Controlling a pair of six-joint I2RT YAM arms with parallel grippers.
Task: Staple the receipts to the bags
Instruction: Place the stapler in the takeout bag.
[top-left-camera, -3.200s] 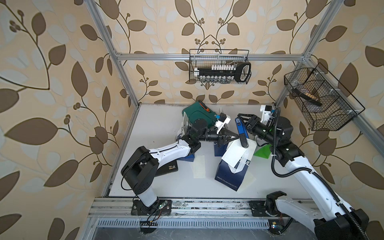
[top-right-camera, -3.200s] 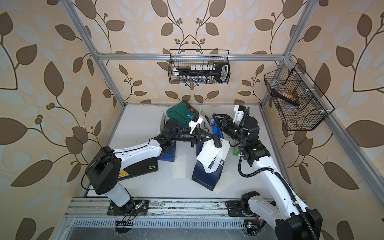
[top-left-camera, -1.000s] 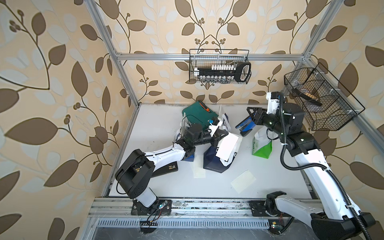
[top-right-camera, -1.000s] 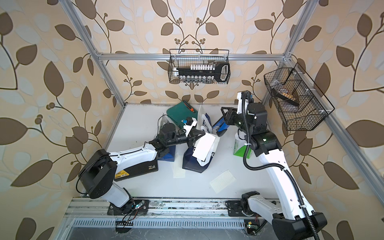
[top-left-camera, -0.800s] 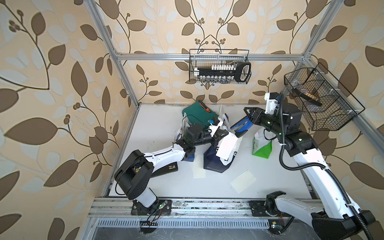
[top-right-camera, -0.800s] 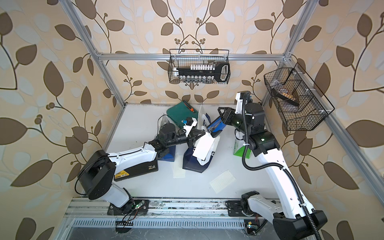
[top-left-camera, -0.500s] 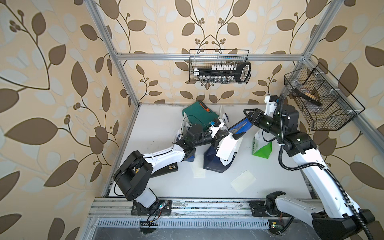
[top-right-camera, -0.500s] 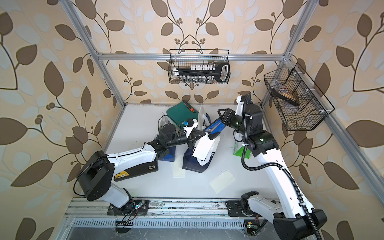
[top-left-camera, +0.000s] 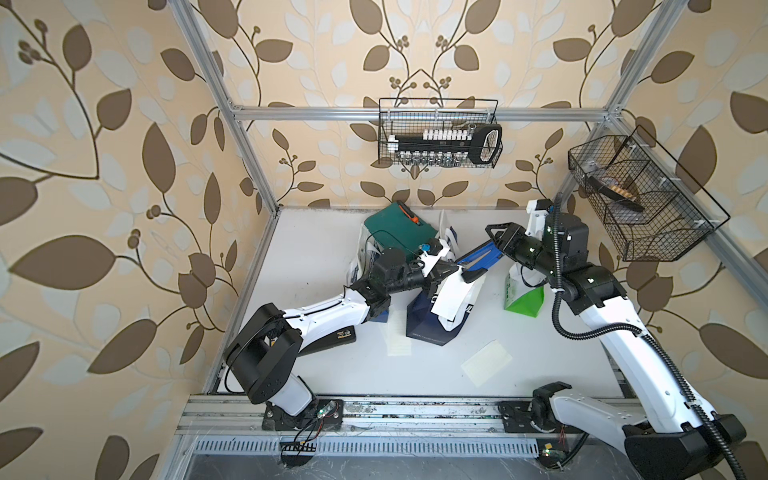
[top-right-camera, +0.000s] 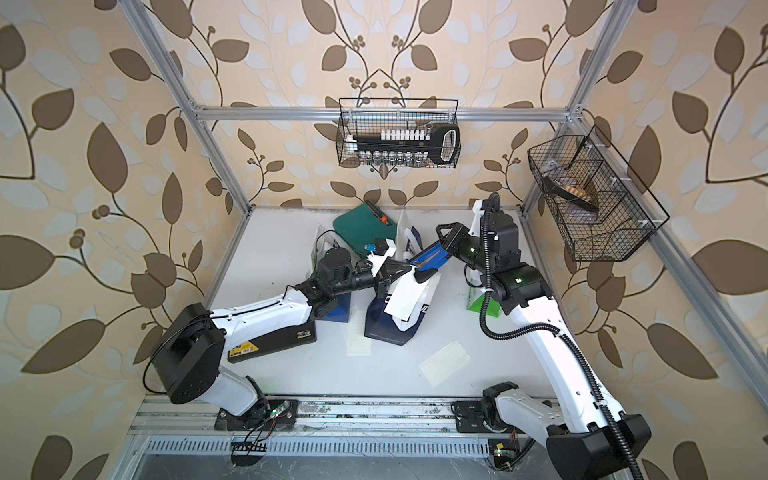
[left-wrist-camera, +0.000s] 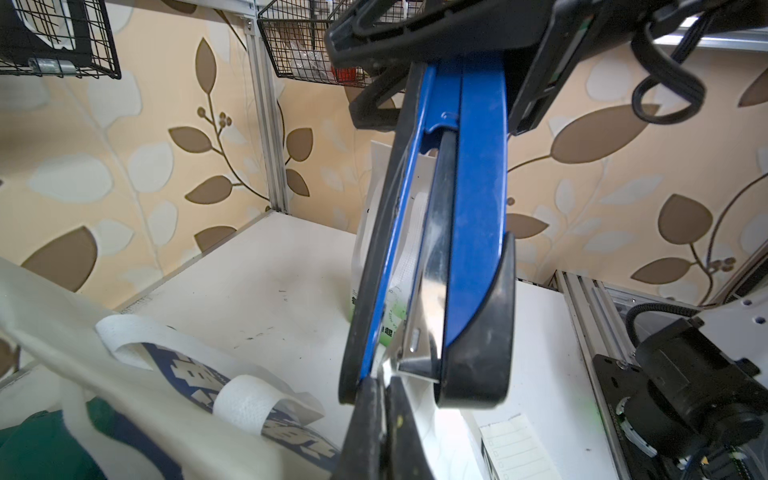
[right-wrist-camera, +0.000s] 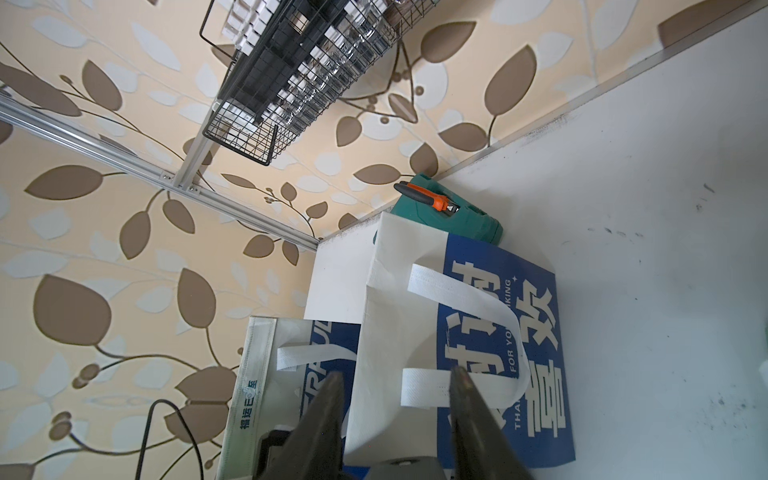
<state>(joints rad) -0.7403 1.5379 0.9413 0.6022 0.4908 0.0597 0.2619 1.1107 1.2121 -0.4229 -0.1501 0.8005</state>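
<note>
Hanging pale receipt (top-left-camera: 451, 297) drapes down front of navy bag (top-left-camera: 426, 334); left pincer (top-left-camera: 451, 271), arm stretched low, clamps receipt at bag's rim; right pincer (top-left-camera: 498, 248) grips blue stapler (top-left-camera: 478, 260), mouth at that rim.

Stapler (top-left-camera: 478, 261) in the right tool (top-left-camera: 498, 245) now nearer, at the top of the receipt (top-left-camera: 451, 293)

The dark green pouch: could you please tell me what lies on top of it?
An orange-and-black tool lies on the pouch; a navy-and-white bag hides part of it.
</note>
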